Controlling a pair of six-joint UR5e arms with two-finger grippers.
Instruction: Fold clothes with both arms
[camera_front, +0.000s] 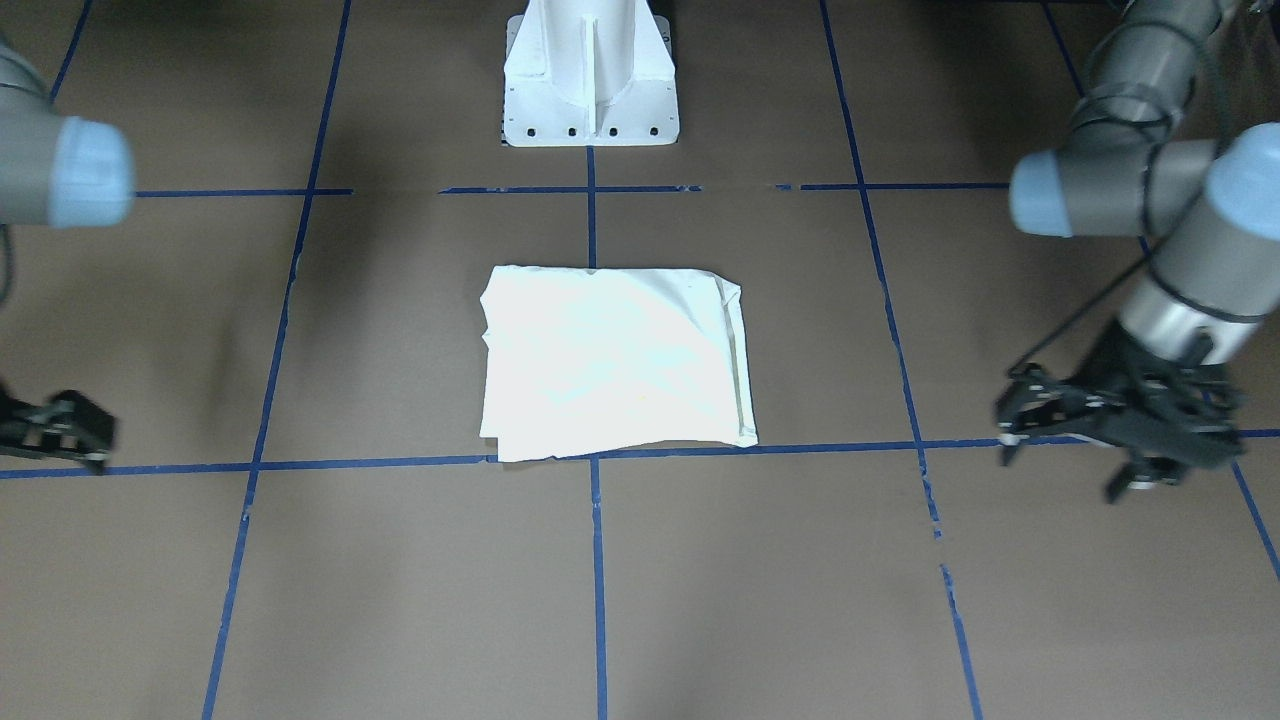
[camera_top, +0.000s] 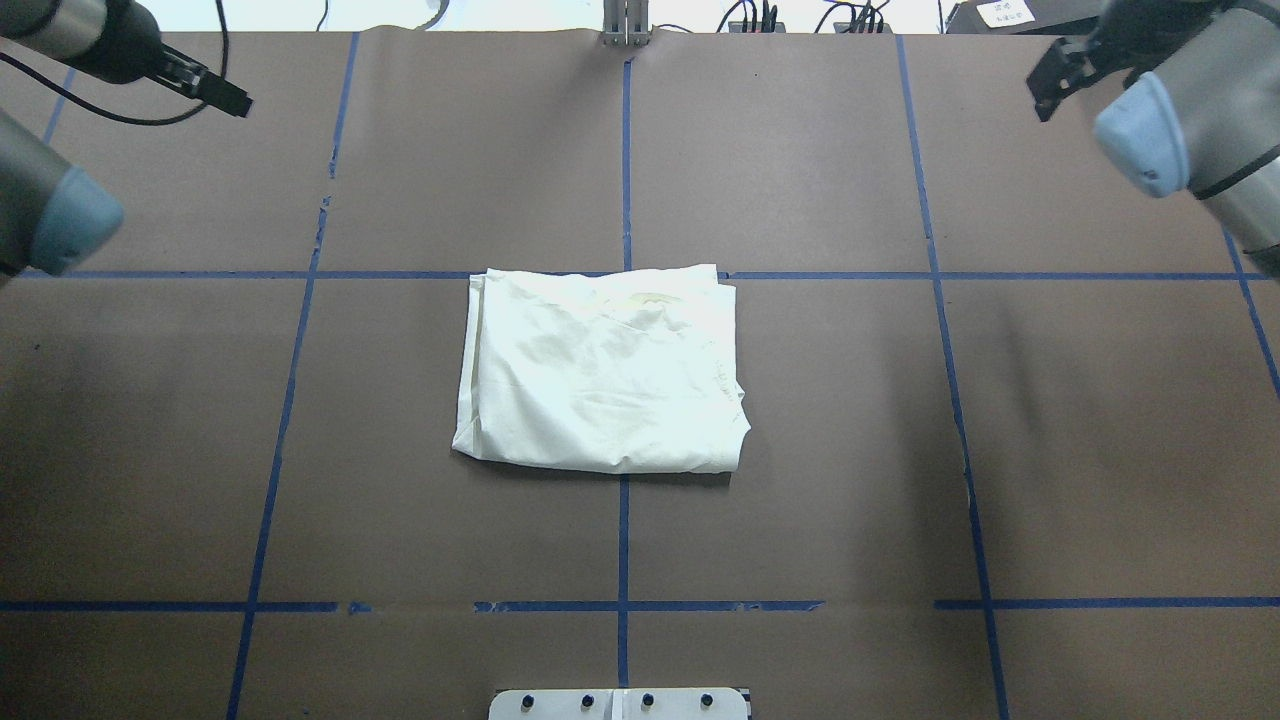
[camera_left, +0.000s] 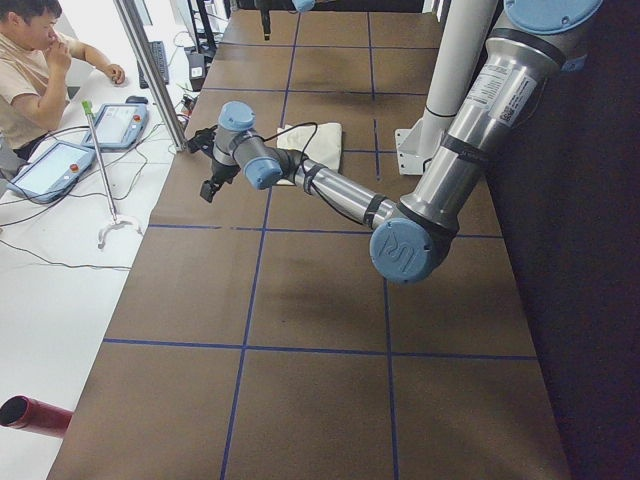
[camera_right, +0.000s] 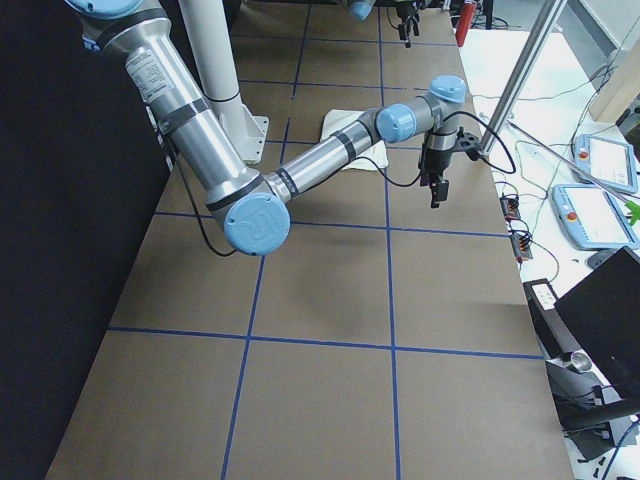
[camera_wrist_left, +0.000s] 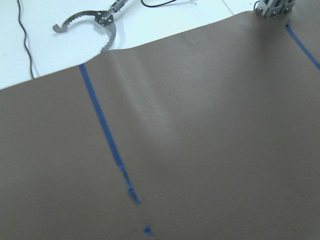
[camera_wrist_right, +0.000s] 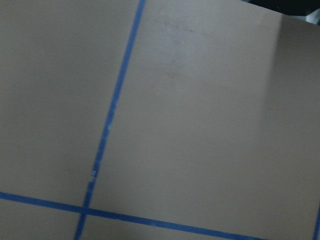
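The clothes are one cream-white shirt, lying folded into a rough rectangle at the middle of the brown table. Its plain side faces up and no print shows. My left gripper hangs well off to the shirt's side, near the table's far edge. It is open with nothing in it. My right gripper hovers just as far away on the opposite side, also open and empty. Both wrist views show bare table, with no fingers and no cloth.
Blue tape lines divide the brown table into squares. The white pedestal stands at the robot's edge. A metal claw tool lies on the white bench beyond the table. A seated person and tablets are there too.
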